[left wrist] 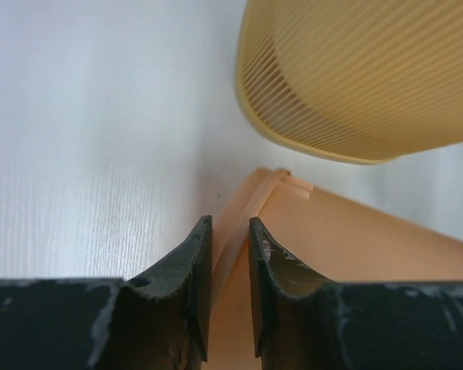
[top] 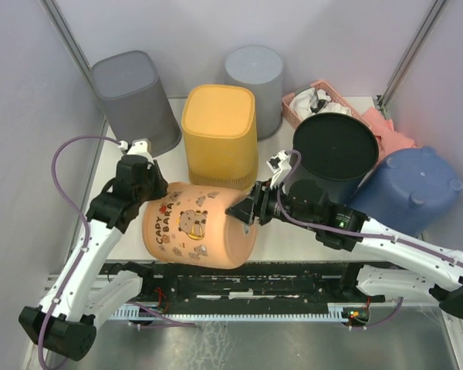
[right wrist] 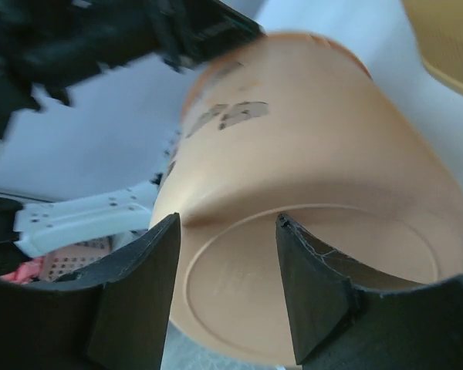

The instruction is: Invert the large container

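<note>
**A:** Where does the peach container [top: 197, 227] lie from us?

**B:** On its side at the near middle of the table [top: 293, 240], just in front of the yellow bin [top: 218, 135], with one of our arms at each end. In the top view its long axis runs roughly from ten o'clock to four o'clock, mouth toward ten and base toward four. We cannot tell whether it rests on the table or hangs just above it.

**A:** And our jaws?

**B:** Our left jaws are closed on the rim [left wrist: 251, 208] at the mouth end, one finger either side of the lip. Our right jaws stand apart, facing the round base [right wrist: 316, 270]. The base is wider than their gap, so they hold nothing, and we cannot tell whether the tips touch it.

**A:** So what does the turn depend on?

**B:** We judge it depends on that axis. The mouth must swing down to the table and the base must rise. The left pinch would be the pivot and the right jaws would push at four o'clock. The bin at twelve o'clock is close, so we would tip away from it.
</note>
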